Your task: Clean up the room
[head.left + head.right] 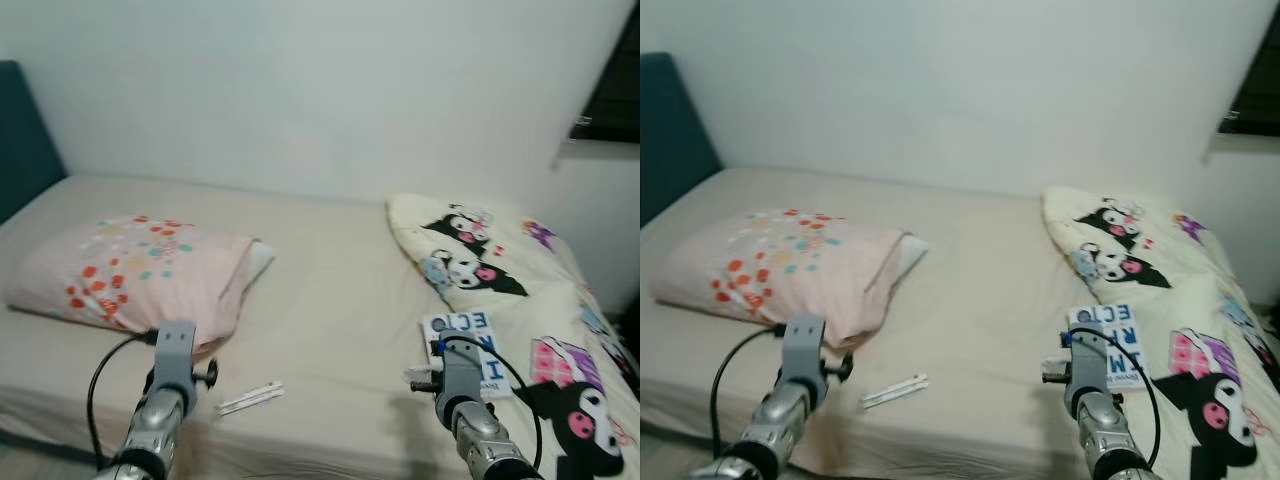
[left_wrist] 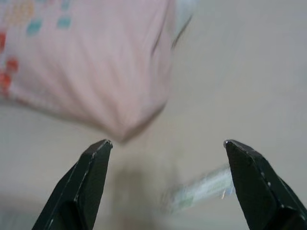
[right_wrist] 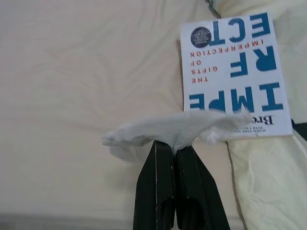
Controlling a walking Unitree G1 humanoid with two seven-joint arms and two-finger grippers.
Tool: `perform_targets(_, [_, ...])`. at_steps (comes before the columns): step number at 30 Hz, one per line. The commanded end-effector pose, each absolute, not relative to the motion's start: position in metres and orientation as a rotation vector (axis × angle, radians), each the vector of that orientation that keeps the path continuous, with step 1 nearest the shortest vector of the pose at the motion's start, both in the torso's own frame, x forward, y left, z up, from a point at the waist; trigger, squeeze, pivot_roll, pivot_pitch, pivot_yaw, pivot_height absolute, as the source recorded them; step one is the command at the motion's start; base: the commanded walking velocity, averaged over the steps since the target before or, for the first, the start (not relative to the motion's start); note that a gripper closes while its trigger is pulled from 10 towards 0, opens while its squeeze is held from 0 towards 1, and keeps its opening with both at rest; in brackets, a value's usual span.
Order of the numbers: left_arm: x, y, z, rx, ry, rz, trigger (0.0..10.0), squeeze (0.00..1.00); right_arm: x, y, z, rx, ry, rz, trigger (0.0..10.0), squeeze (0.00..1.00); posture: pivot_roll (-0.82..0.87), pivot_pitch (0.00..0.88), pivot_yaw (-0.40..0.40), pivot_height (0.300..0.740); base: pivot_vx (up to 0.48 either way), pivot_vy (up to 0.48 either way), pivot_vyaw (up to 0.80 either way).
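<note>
I had the right claw [image 3: 175, 148] pinched on a crumpled tissue [image 3: 172, 130] lifted clear of the bed [image 1: 340, 310] just short of the book [image 3: 232, 72] for binning, while the left claw [image 2: 168, 146] gaped wide above a paper strip [image 1: 251, 397] beside the pillow [image 1: 130, 270].

On the bed [image 1: 340, 300], the pillow [image 1: 130, 270] is lying at the left, the blanket [image 1: 520, 290] at the right with the book [image 1: 470, 335] at its edge, and a small packet [image 1: 250, 397] is lying between them near the front edge.

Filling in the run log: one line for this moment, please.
right gripper: shut on tissue | left gripper: open, above bed | book: on bed
</note>
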State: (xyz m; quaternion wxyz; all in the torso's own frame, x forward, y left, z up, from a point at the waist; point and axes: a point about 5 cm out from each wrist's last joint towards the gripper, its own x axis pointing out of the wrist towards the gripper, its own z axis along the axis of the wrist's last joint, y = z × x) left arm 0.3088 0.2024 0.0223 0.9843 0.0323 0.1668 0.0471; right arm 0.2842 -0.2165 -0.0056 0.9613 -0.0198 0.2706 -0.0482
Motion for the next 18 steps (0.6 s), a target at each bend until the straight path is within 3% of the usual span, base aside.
perform_targets(1, [0.313, 0.206, 0.029, 0.085, 0.303, 0.083, 10.0, 0.00, 0.291, -0.211, -0.001, -0.030, 0.537, -0.087, 10.0, 0.00, 0.02, 0.006, -0.047, 0.720, 0.000, 0.000, 0.00])
perform_targets(9, [0.329, 0.191, 0.047, 0.246, 0.240, -0.031, 10.0, 0.00, 0.302, -0.205, 0.010, -0.019, 0.487, -0.064, 10.0, 0.00, 0.02, 0.009, -0.041, 0.695, 0.000, 0.000, 0.00])
perform_targets(18, [0.337, 0.155, 0.058, 0.334, 0.170, -0.320, 10.0, 0.00, 0.319, -0.205, 0.032, -0.016, 0.390, -0.044, 10.0, 0.00, 0.01, 0.024, -0.036, 0.660, 0.000, 0.000, 0.00])
